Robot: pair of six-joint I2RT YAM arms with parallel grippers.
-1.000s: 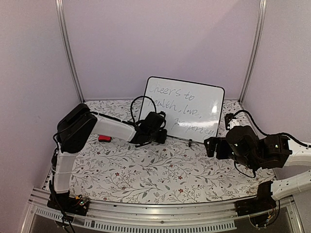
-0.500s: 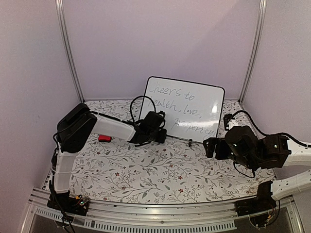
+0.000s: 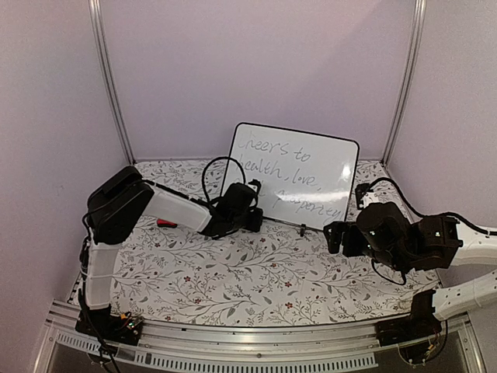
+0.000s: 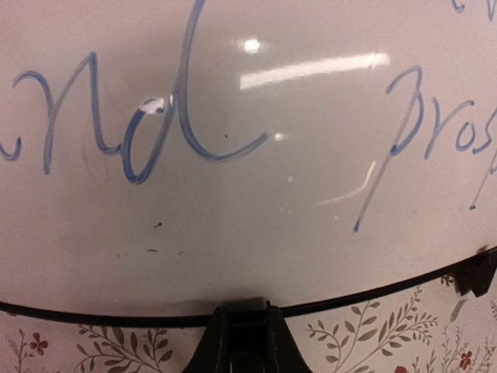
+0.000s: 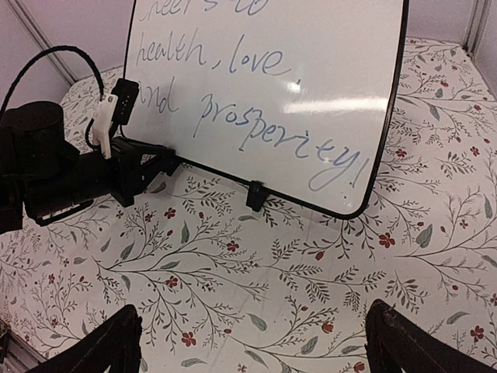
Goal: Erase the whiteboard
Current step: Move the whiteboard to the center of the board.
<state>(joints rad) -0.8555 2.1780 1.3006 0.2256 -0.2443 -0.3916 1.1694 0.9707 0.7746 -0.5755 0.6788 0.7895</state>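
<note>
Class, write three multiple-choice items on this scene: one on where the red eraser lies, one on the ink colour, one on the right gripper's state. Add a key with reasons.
1. Where is the red eraser?
A on a shelf
B on the table, left of the whiteboard
C on the floor

2. The handwriting is:
A blue
B green
C orange

3. The right gripper is:
A shut on a pen
B shut on a cloth
C open and empty

Key: B, the red block sits on the floral cloth; A, both wrist views show blue strokes; C, its fingers stand wide apart with nothing between.
</note>
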